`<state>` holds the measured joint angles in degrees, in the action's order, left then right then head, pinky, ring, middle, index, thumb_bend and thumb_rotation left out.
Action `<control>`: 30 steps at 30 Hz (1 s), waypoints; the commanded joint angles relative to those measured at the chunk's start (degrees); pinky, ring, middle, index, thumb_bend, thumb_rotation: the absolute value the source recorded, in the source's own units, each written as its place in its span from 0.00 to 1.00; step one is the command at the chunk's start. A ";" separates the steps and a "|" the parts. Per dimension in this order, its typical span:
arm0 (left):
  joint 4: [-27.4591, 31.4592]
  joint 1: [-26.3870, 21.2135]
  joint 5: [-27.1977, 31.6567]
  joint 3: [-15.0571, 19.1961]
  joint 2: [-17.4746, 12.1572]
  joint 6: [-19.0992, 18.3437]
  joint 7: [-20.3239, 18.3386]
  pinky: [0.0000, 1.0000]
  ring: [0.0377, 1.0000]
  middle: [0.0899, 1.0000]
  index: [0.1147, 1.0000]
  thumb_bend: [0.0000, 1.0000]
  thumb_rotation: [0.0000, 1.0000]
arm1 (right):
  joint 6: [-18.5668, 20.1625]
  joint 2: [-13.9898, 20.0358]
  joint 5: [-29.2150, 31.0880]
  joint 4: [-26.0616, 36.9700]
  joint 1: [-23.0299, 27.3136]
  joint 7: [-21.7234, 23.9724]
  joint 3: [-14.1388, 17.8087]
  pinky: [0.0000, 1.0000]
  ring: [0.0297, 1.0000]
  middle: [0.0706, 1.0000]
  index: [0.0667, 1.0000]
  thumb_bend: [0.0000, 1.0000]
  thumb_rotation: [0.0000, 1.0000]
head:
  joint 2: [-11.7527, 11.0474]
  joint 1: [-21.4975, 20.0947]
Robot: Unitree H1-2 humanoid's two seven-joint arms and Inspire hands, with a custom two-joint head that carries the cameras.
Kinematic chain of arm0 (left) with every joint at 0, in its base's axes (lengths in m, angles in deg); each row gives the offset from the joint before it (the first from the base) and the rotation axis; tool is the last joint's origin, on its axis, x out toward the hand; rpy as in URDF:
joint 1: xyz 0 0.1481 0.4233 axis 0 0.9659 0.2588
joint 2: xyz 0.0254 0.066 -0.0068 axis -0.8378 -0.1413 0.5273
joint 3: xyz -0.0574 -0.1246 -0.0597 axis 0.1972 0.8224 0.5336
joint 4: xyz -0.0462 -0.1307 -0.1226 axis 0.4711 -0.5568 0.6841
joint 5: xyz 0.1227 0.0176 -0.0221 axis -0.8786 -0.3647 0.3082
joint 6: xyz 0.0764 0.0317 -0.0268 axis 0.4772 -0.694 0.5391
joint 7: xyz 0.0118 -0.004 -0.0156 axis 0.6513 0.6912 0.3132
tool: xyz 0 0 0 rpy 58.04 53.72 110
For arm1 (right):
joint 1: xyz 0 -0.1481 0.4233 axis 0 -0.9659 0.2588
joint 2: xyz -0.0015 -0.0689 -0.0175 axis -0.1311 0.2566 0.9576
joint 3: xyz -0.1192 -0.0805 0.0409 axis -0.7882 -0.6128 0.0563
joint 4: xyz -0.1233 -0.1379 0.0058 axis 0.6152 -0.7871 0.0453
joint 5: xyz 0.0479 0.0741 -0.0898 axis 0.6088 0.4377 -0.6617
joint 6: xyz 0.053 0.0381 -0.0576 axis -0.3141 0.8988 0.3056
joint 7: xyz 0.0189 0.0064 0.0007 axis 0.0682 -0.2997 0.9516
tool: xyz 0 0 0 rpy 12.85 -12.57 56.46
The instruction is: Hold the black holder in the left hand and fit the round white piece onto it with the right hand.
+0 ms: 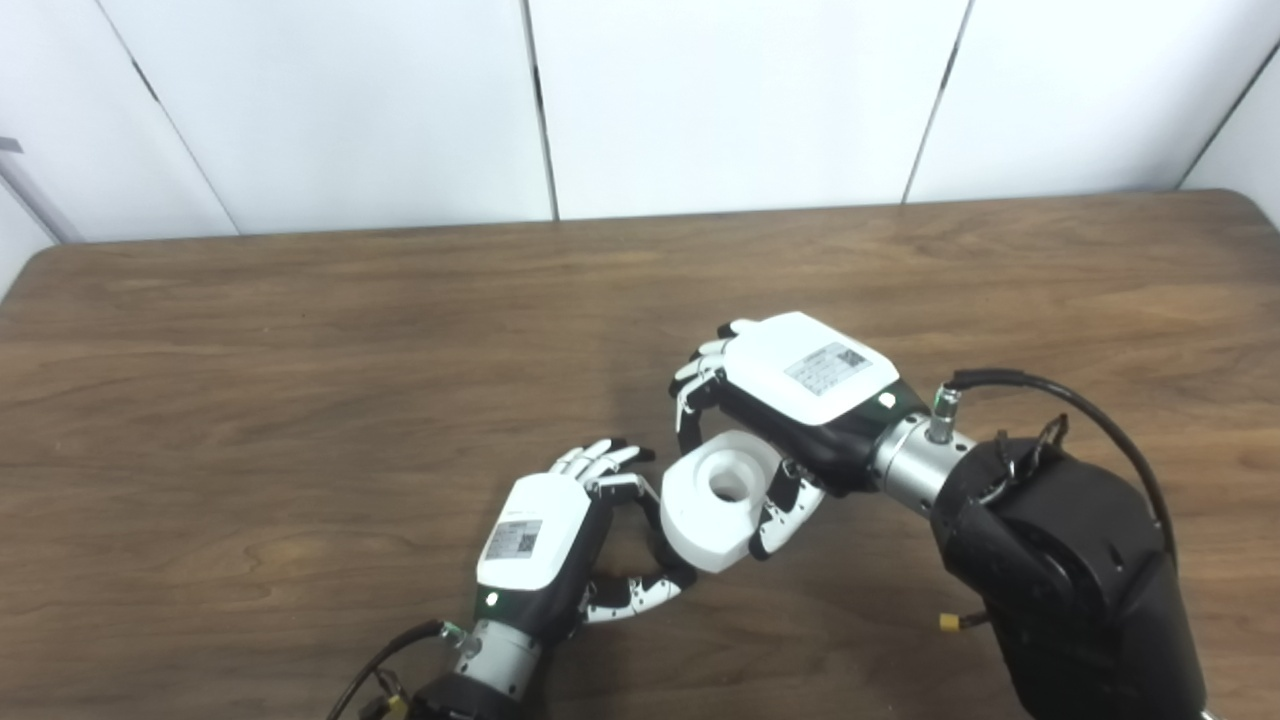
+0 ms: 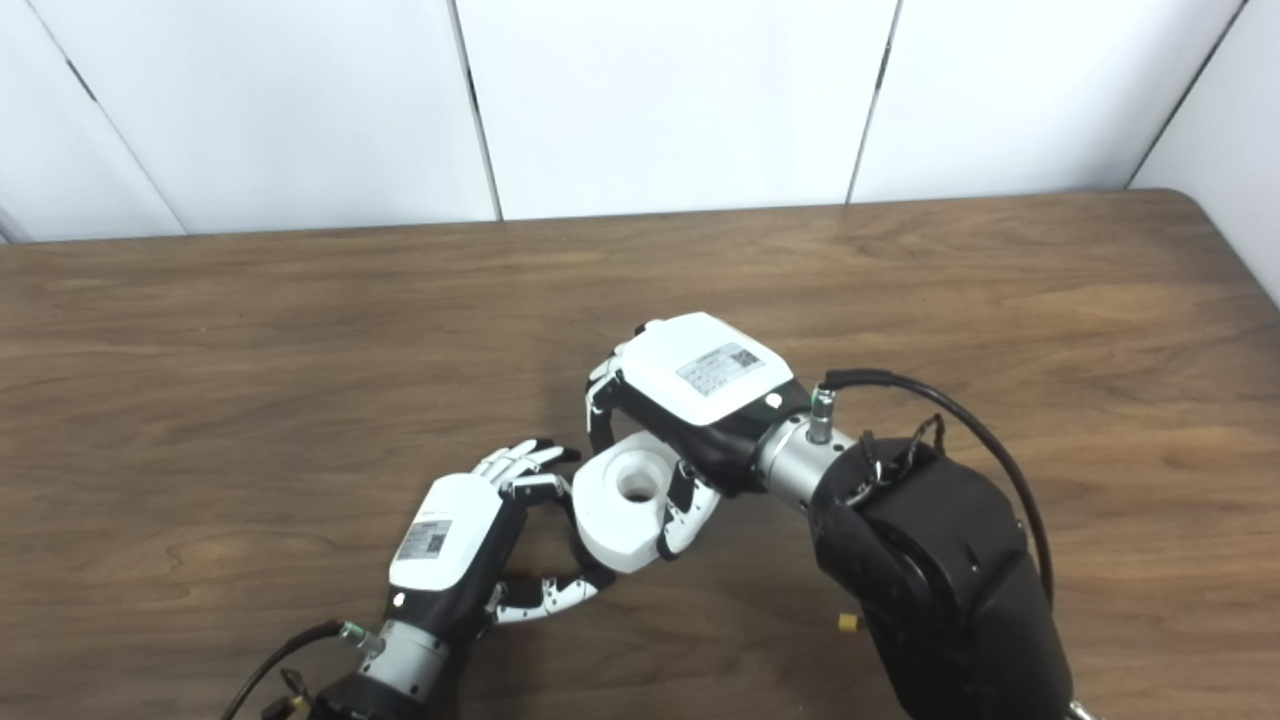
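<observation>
You are looking at a round white piece [image 1: 716,503] with a hole through its middle, thick like a short drum, held just above the wooden table [image 1: 300,380] in the space between your two hands. Your right hand [image 1: 790,400] grips it from above: the fingers [image 1: 692,385] curl down over the piece's far side, and the thumb [image 1: 785,515] presses on its near side, so the hand is closed around the piece. Just to the left of the piece sits your left hand [image 1: 545,540], back facing up, with its fingers [image 1: 600,460] partly curled toward the piece's left face and its thumb [image 1: 640,592] reaching under the lower edge. You cannot tell whether the left hand has hold of a black holder; anything dark inside its grasp is hidden behind the white piece and the hand itself. The right forearm [image 1: 1070,570], black and bulky with a cable looping over it, enters from the lower right. Behind the table stands a wall of white panels [image 1: 730,100].
</observation>
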<state>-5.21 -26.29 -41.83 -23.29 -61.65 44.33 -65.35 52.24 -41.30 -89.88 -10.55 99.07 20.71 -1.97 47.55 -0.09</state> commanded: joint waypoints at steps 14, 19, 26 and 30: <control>-0.45 0.25 -1.29 -0.96 -0.07 -0.87 -2.15 0.88 0.89 0.82 0.42 0.52 0.05 | -1.43 1.44 -1.87 -0.99 1.62 -0.42 -0.27 0.90 0.88 0.83 0.58 0.97 0.32 | -0.11 -0.23; -0.49 0.19 -1.40 -0.98 -0.06 -0.89 -2.11 0.88 0.88 0.82 0.42 0.52 0.05 | -0.22 1.52 -1.96 -0.26 2.50 3.15 -0.13 0.94 0.91 0.86 0.64 1.00 0.38 | -0.23 -0.32; -0.64 0.12 -1.23 -0.92 -0.14 -0.83 -2.14 0.88 0.89 0.82 0.42 0.52 0.05 | -0.25 1.55 -2.73 0.48 3.35 7.37 -0.08 1.00 0.97 0.92 0.71 1.00 0.36 | -0.43 -0.44; -0.74 0.03 -1.29 -0.89 -0.18 -0.94 -2.23 0.88 0.89 0.82 0.42 0.52 0.05 | -0.24 1.51 -2.84 0.51 3.43 7.93 0.02 1.00 0.99 0.93 0.72 1.00 0.34 | -0.53 -0.44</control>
<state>-5.21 -26.36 -42.10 -23.43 -61.69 44.23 -65.25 52.16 -39.65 -92.37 -12.06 100.30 27.96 -2.35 46.94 -0.53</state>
